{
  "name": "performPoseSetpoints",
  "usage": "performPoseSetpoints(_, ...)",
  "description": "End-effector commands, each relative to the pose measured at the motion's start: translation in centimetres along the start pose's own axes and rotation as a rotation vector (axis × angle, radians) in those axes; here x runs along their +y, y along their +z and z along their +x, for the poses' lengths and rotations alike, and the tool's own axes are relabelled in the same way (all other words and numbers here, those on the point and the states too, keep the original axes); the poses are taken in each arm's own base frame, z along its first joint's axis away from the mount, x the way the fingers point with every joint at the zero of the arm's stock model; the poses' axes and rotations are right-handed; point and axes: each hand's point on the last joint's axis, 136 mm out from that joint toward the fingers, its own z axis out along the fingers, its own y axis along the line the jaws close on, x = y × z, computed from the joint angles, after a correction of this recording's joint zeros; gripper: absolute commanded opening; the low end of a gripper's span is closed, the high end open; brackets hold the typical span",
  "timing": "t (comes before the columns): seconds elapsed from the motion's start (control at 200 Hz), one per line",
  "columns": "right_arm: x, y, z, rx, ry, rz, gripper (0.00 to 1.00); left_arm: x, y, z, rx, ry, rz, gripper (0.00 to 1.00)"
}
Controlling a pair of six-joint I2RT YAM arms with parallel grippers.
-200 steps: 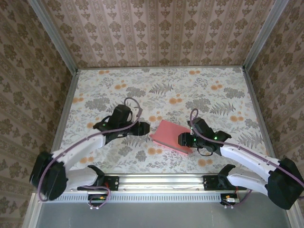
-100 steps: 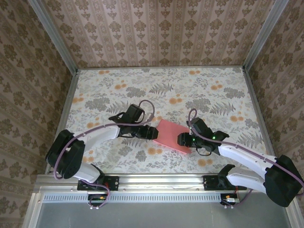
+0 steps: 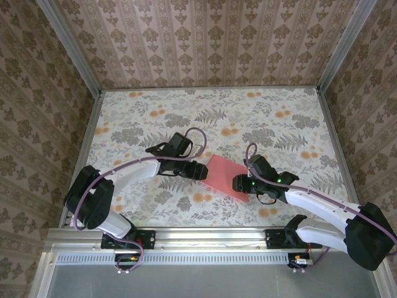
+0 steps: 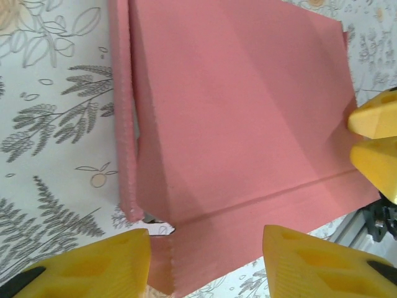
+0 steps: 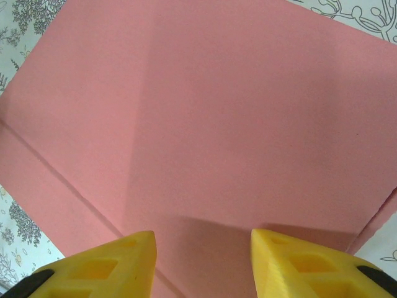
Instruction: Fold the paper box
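Top external: salmon-pink thin-cardboard paper box lies flat.
Handling: likely light, bendy; pinch the side flap edge.
Left gripper: jaws apart, empty.
Right gripper: apart; contact unclear.

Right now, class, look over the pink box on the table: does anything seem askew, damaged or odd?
The paper box lies flat but skewed, set diagonally on the table. In the left wrist view a narrow side flap stands apart from the main panel, a slit between them. No tears or crushing show.
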Motion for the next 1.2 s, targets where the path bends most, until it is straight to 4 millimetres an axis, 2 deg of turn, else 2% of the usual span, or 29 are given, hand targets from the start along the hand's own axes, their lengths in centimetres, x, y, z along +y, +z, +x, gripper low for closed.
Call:
performPoseSetpoints(0.0, -0.2, 0.1, 0.1, 0.003, -0.009, -0.001, 0.46, 1.0, -0.3, 0.3, 0.029, 0.037, -0.071, 0.57)
performPoseSetpoints(0.2, -0.2, 0.3, 0.1, 0.005, -0.008, -0.002, 0.46, -0.5, 0.6, -1.3, 0.002, 0.047, 0.014, 0.57)
performPoseSetpoints(0.44, -0.1, 0.3, 0.1, 0.003, -0.004, -0.008, 0.46, -0.5, 2.0, -2.0, 0.018, 0.041, 0.03, 0.58)
performPoseSetpoints(0.89, -0.1, 0.7, 0.0, 0.008, 0.001, -0.004, 0.46, -0.9, 2.3, -0.6, 0.058, 0.005, 0.078, 0.35)
performPoseSetpoints(1.085, -0.1, 0.8, 0.1, 0.012, -0.002, 0.001, 0.46, 0.0, 2.6, 0.3, 0.088, -0.003, 0.034, 0.35)
performPoseSetpoints(1.195, -0.3, 0.7, 0.1, 0.014, -0.004, 0.013, 0.46, 0.7, 2.7, 0.9, 0.111, -0.015, 0.004, 0.42)
